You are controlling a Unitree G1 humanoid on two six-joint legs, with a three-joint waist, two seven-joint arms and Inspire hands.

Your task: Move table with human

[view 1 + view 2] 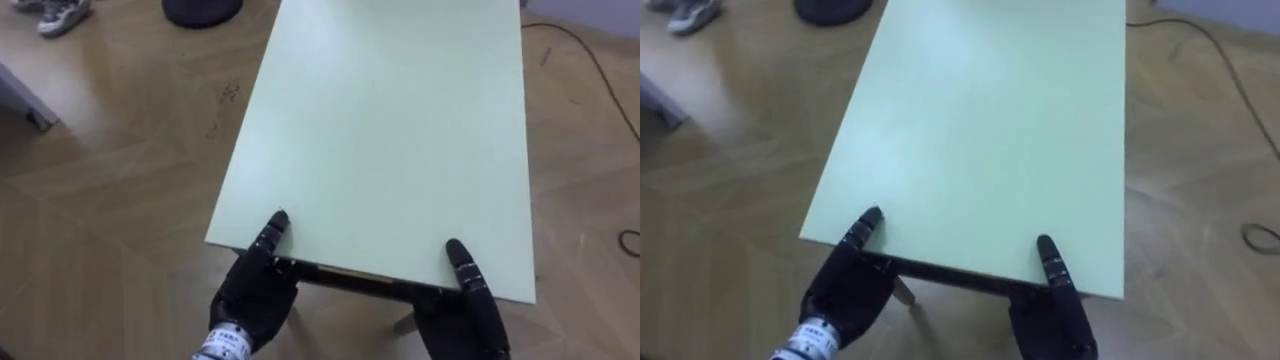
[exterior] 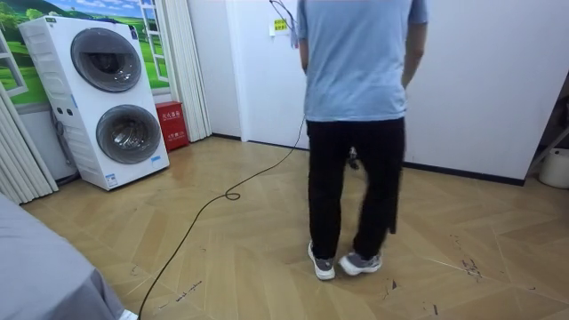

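Eye views: we look down on a pale green rectangular surface (image 1: pixel 390 130), bare on top, its long axis running away from the robot. It stands over a herringbone wood floor (image 1: pixel 100 200). A dark frame (image 1: pixel 350 280) shows beneath its near short edge.

Left hand (image 1: pixel 255 295): at the near left corner. The thumb lies on the top of the surface and the rest of the hand sits below the edge, so the edge is pinched between them.

Right hand (image 1: pixel 470 310): at the near edge, toward the right corner. We note the same hold, with the thumb on top and the palm under the edge.

Beyond the far left of the surface, a pair of light shoes (image 1: pixel 62 14) and a dark round object (image 1: pixel 203 12) rest on the floor.

Room view: a person (image 2: pixel 356 71) in a light blue shirt and black trousers stands mid-room with their back to the camera, feet on the same wood floor. We cannot tell what their hands are doing. At the room view's left, two white front-loading machines (image 2: pixel 111 98) are stacked by a curtain (image 2: pixel 191 62). A small red box (image 2: pixel 171 124) sits against the white wall (image 2: pixel 480 80) just beside them.
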